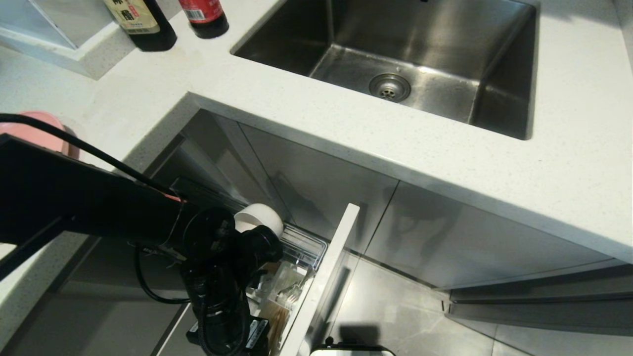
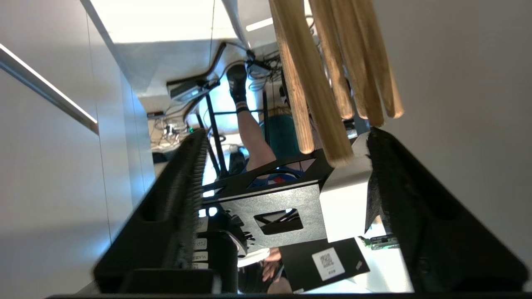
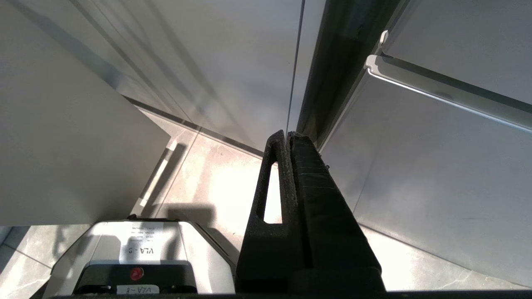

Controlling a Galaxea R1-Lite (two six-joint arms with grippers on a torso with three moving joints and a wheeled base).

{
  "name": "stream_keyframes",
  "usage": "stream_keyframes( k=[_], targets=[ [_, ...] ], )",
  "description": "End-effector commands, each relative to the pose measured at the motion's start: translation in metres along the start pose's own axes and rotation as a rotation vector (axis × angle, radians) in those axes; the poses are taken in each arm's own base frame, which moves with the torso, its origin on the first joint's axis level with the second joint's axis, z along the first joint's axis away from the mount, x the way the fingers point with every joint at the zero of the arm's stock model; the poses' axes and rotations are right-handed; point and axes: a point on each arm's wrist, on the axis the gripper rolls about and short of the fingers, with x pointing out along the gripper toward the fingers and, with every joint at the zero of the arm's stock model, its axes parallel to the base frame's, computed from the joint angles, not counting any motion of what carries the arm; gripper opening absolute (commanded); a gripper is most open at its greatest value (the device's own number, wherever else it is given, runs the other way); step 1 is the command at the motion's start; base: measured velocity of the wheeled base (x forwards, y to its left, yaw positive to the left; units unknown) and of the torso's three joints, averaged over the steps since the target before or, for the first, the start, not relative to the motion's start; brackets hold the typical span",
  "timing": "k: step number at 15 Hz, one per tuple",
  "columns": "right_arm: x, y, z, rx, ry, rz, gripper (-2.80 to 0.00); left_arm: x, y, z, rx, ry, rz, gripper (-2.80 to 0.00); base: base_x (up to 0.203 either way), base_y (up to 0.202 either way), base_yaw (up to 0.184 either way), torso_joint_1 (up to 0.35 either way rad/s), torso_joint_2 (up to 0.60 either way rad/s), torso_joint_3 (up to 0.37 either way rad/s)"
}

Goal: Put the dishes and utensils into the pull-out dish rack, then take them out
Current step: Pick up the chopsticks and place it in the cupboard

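Note:
My left arm (image 1: 99,202) reaches down from the left into the pull-out dish rack (image 1: 304,247) under the counter. In the left wrist view my left gripper (image 2: 286,133) is open, its fingers (image 2: 183,195) wide apart. The light-wood chopsticks (image 2: 324,83) hang with their ends just at the fingertips, and neither finger touches them. The cream-white bowl (image 1: 259,217) sits in the rack right behind my wrist. The pink plate (image 1: 32,127) shows at the counter's far left edge. The spoon is out of view. My right gripper (image 3: 287,135) is shut and parked near the floor.
The rack's pale cabinet front (image 1: 326,277) stands out into the aisle. Above are the steel sink (image 1: 395,59) and two dark bottles (image 1: 143,22). A person's leg (image 2: 253,133) and a black laptop (image 2: 320,259) show beyond my left fingers. Cabinet doors (image 3: 436,166) flank my right gripper.

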Motion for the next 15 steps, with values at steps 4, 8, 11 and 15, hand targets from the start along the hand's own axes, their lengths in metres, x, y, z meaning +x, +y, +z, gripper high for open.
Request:
stream_keyframes(
  k=[4,8,11,15],
  targets=[
    [0.0,0.0,0.0,0.0,0.002,0.0,-2.8,-0.025,0.002,-0.013,0.003,-0.093,-0.002,0.0,0.0,0.0,0.0,0.0,0.0,0.0],
    [0.0,0.0,0.0,0.0,0.002,0.0,-2.8,-0.048,0.006,-0.025,-0.013,-0.203,0.044,0.0,0.0,0.0,0.0,0.0,0.0,0.0],
    [0.0,0.0,0.0,0.0,0.002,0.0,-2.8,-0.064,0.008,-0.034,-0.021,-0.28,0.07,-2.8,0.0,0.0,0.0,0.0,0.0,0.0],
    [0.0,0.0,0.0,0.0,0.002,0.0,-2.8,-0.079,0.011,-0.047,-0.041,-0.349,0.064,-2.8,0.0,0.0,0.0,0.0,0.0,0.0]
  ],
)
